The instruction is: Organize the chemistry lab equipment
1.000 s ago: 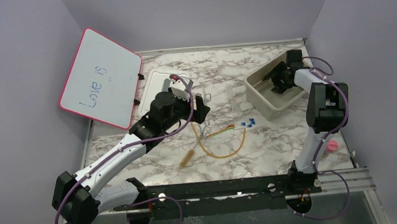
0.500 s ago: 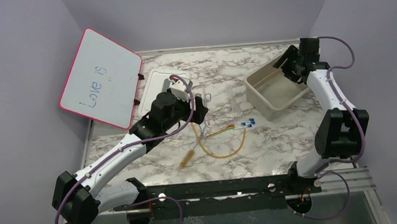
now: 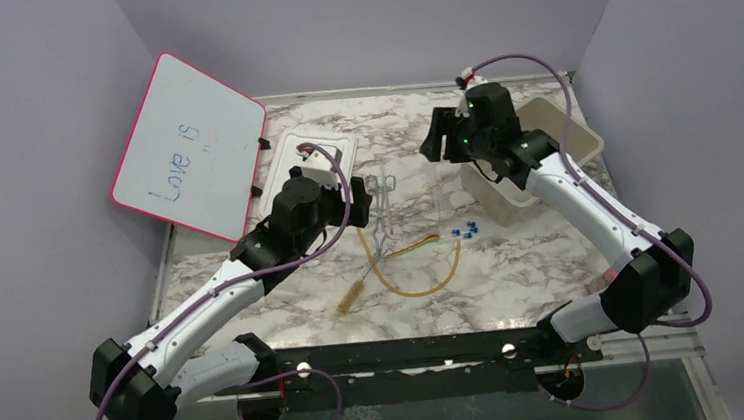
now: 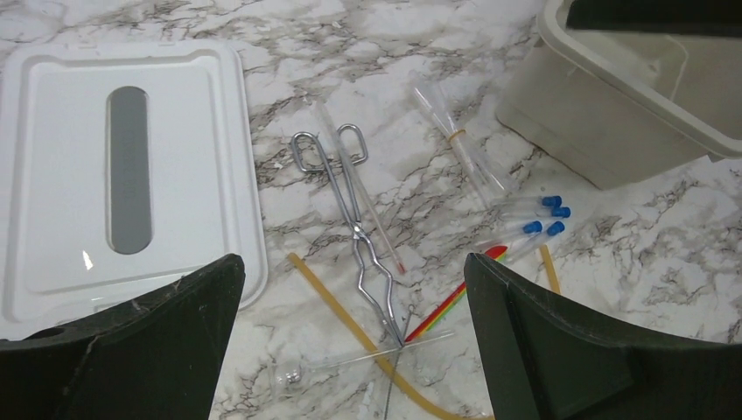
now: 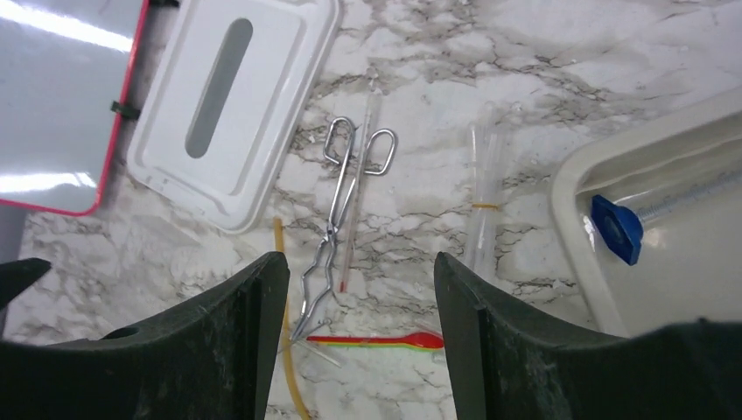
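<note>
Two grippers, both with jaws apart and empty. The left gripper (image 4: pixel 352 262) hovers at 9 o'clock of the silver tongs (image 3: pixel 379 219), and the right gripper (image 5: pixel 359 258) at 1 o'clock. The tongs lie flat mid-table, with the amber tube (image 3: pixel 424 284) at 6 o'clock, the brush (image 3: pixel 352 297) at 7 and the blue pieces (image 3: pixel 466 231) at 4.

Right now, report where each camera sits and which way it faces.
Top external: above and behind the bases, looking down at the marble table; left arm and right arm show whole.
Left wrist: on the left arm, looking down and forward at the tongs and white lid; the left tool frames the bottom with its fingers.
Right wrist: on the right arm, looking down and across at the tongs and tubes, with the beige bin at the right edge; the right tool shows its fingers.
Shared: both wrist views hold the tongs, lid and bin.
</note>
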`<state>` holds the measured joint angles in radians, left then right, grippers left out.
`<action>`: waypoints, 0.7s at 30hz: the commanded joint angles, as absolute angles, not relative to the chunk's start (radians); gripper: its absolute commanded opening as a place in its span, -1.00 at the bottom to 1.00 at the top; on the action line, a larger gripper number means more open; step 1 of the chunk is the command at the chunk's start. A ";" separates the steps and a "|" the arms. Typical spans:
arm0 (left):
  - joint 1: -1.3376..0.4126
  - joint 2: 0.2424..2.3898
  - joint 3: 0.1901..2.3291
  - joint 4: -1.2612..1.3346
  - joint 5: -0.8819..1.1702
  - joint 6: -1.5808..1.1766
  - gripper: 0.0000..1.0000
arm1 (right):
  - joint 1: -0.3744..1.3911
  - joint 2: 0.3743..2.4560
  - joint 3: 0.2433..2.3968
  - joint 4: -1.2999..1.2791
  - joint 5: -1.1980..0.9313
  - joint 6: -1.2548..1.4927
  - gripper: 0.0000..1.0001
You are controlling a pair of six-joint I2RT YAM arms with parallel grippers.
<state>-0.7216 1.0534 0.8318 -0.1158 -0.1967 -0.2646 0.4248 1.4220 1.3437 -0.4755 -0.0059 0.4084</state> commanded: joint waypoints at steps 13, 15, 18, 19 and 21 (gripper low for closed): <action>-0.716 1.007 0.779 -0.075 -0.223 -0.253 0.98 | 0.584 1.976 1.570 -0.693 0.465 0.391 0.31; -0.716 1.010 0.779 -0.075 -0.220 -0.257 0.98 | 0.584 2.002 1.574 -0.673 0.471 0.381 0.32; -0.716 1.010 0.777 -0.075 -0.220 -0.260 0.98 | 0.583 2.038 1.576 -0.651 0.481 0.382 0.34; -0.716 1.010 0.776 -0.077 -0.222 -0.260 0.98 | 0.581 2.050 1.578 -0.648 0.474 0.382 0.36; -0.716 1.008 0.775 -0.078 -0.224 -0.261 0.98 | 0.578 2.080 1.586 -0.646 0.458 0.382 0.36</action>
